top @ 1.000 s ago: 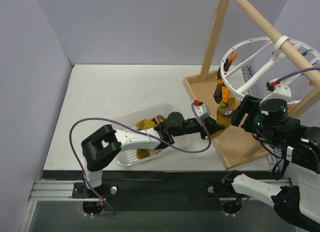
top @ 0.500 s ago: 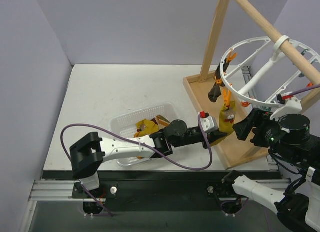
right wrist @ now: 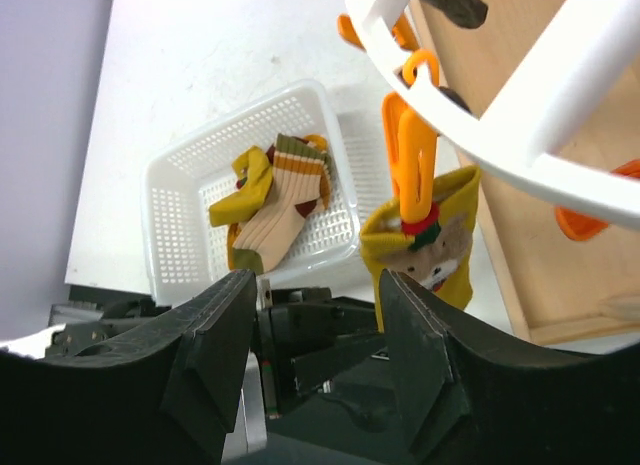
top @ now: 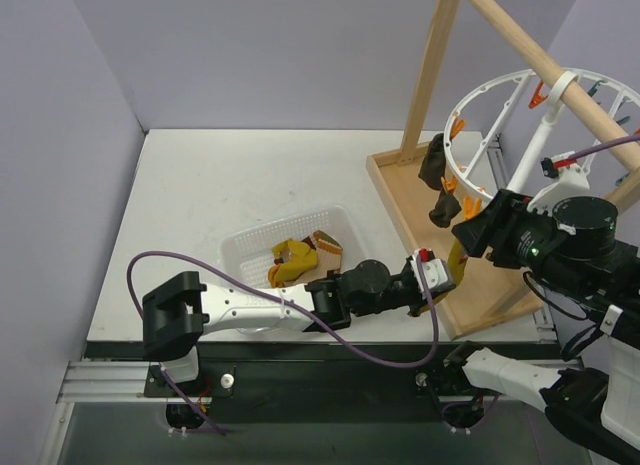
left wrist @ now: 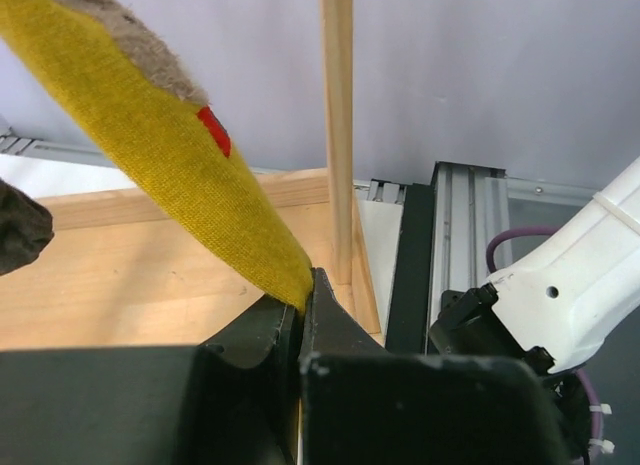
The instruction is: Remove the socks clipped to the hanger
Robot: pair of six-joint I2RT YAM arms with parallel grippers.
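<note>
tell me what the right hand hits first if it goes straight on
Most likely the mustard sock on the orange clip, close ahead and slightly off-centre; depth is unclear, so it could slip past.

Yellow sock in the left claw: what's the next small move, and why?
Probably squeeze the orange clip with the open right claw: the left claw is shut on the yellow sock, pulled taut, but the clip pins its top to the hanger.
</note>
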